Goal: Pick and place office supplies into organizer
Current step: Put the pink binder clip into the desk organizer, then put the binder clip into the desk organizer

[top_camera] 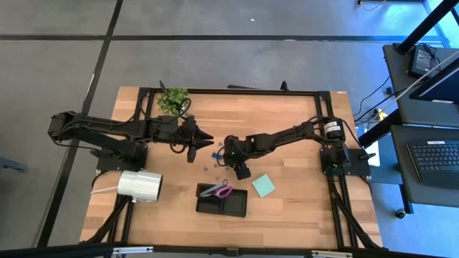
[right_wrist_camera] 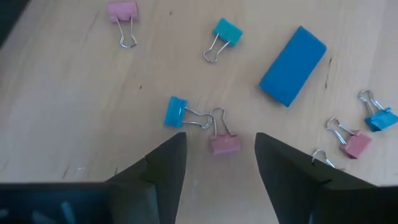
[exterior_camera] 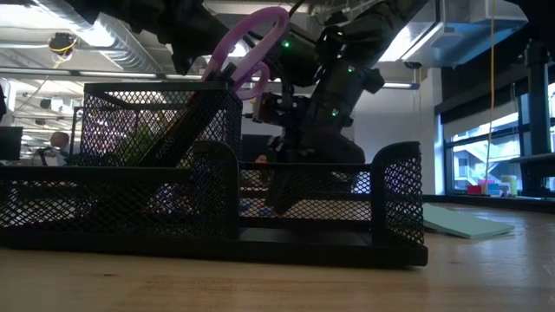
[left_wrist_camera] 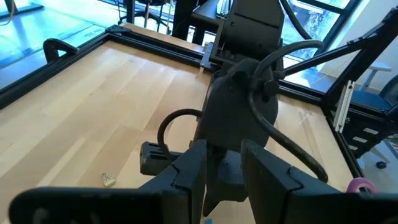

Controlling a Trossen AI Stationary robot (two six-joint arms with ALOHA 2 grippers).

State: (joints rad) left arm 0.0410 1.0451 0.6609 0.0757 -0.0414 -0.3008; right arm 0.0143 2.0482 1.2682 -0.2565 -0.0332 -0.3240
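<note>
The right gripper (right_wrist_camera: 217, 165) is held part open and empty directly over a pink clip (right_wrist_camera: 224, 144), which is framed between its 2 fingers.

My right claw (right_wrist_camera: 216, 163) is hanging low over a scatter of binder clips (right_wrist_camera: 224, 140) with a blue block (right_wrist_camera: 292, 56) just beside them, so it's crowded under there. The left claw (top_camera: 203, 142) sits near, hemming in that side. Bare desk (top_camera: 301, 208) past the sticky pad (top_camera: 263, 185), and the organizer (top_camera: 222, 200) blocks the front.
</note>
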